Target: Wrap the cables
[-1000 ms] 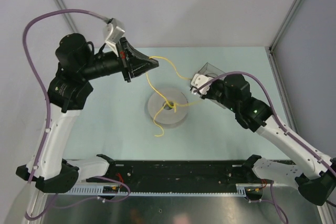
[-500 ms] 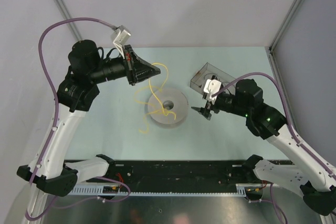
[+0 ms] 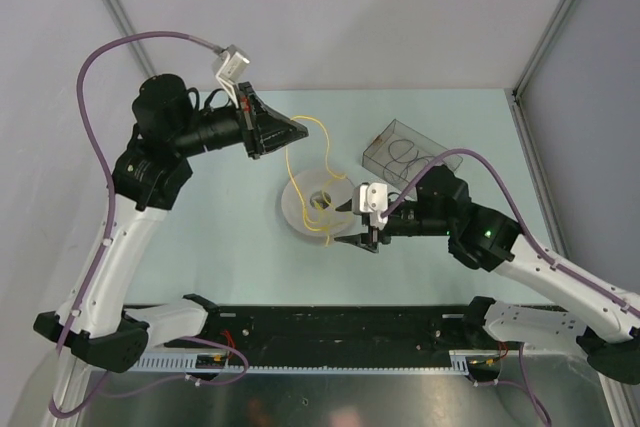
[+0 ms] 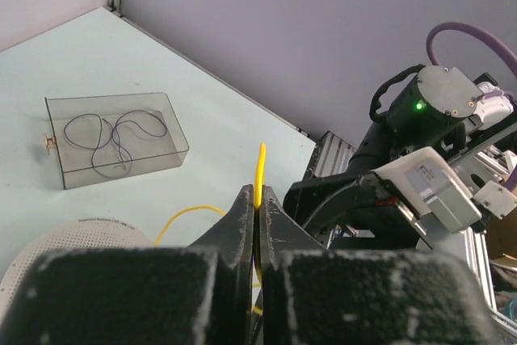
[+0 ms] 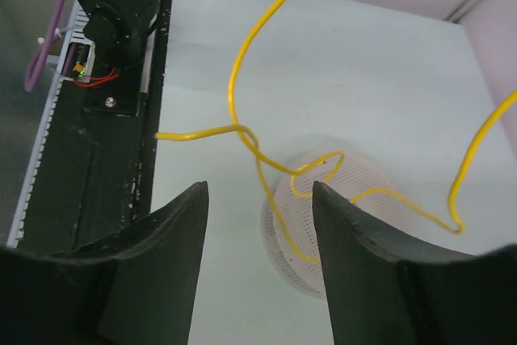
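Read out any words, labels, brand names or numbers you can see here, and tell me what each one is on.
No text can be read in any view.
The white module on the right arm, the clear box and the white spool show no print.
The small green light on the right arm is a lamp, not a sign.

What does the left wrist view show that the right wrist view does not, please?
Only the left wrist view shows the left gripper shut on the cable, the clear box and the right arm. Only the right wrist view shows the open right gripper and the black rail. Both show the cable and the spool.
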You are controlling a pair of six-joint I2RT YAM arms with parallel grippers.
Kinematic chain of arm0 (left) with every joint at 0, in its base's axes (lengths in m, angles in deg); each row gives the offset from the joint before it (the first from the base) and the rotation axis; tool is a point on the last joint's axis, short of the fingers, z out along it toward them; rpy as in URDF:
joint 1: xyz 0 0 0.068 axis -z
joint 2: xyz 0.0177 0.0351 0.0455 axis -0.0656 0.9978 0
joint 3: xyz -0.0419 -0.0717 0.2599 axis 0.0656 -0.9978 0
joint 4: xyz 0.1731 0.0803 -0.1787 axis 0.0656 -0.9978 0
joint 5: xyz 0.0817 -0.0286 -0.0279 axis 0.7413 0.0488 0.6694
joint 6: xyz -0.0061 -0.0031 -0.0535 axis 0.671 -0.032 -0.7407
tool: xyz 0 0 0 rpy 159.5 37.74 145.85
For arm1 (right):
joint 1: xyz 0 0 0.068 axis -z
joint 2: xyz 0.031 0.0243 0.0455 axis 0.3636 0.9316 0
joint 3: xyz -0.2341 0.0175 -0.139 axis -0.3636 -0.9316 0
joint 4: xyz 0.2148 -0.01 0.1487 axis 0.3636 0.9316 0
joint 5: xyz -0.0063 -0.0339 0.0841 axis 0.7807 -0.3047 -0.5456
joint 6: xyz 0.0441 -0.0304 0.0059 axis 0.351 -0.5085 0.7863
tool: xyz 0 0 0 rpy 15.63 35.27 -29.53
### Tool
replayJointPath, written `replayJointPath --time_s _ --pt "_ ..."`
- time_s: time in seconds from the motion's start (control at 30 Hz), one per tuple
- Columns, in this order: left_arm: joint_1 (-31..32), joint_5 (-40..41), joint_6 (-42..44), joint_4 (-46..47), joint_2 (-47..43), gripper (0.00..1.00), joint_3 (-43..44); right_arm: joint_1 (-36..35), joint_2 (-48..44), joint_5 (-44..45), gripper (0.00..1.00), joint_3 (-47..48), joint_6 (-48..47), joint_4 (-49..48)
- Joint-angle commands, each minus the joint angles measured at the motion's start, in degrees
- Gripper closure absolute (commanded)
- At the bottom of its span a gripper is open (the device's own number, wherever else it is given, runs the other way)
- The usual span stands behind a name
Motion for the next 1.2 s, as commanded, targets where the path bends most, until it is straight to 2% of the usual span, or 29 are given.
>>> replayJointPath --time_s 0.0,0.07,0.2,0.3,0.5,0.67,0.83,0.93,1.0,1.1,1.17 --pt "-0.3 -1.1 -1.6 2.6 -0.4 1.00 -0.8 -1.1 0.6 0.7 0.45 1.3 2.9 -2.5" --pt "-0.2 -1.2 -1.6 2.8 -0.6 1.00 -1.2 -1.1 0.2 1.9 0.46 1.3 4.2 -3.6" --pt "-0.3 -1.6 -2.0 3.4 -0.8 1.00 -2.2 -2.0 -0.5 2.4 0.40 1.3 5.3 -5.9" --pt "-0.3 -1.5 -2.2 3.8 -0.7 1.00 -2.5 -3.4 -0.3 3.3 0.40 1.3 5.1 -4.9" --pt "-0.3 -0.9 -2.4 4.7 -0.5 1.00 -2.9 -3.9 0.4 8.1 0.36 0.9 10.3 -2.5" --pt "-0.3 -1.3 -2.6 5.3 -0.6 1.00 -3.4 -3.9 1.2 17.9 0.54 -0.4 11.4 -4.7" --pt "-0.3 -1.4 -2.6 5.6 -1.0 1.00 -3.6 -3.8 1.0 17.5 0.76 -0.5 9.8 -2.0" --pt "-0.3 -1.5 -2.5 5.8 -1.1 1.00 -4.0 -3.9 0.5 16.4 0.82 -0.5 8.9 -0.5" --pt "-0.3 -1.6 -2.5 6.0 -1.1 1.00 -4.1 -3.8 0.1 15.9 0.80 -0.4 8.4 0.4" --pt "-0.2 -1.7 -2.5 6.1 -1.1 1.00 -4.3 -3.8 -0.2 16.2 0.66 -0.4 8.0 1.7" --pt "-0.2 -1.8 -2.6 6.3 -1.0 1.00 -4.3 -3.8 0.0 16.7 0.61 -0.4 7.8 2.6"
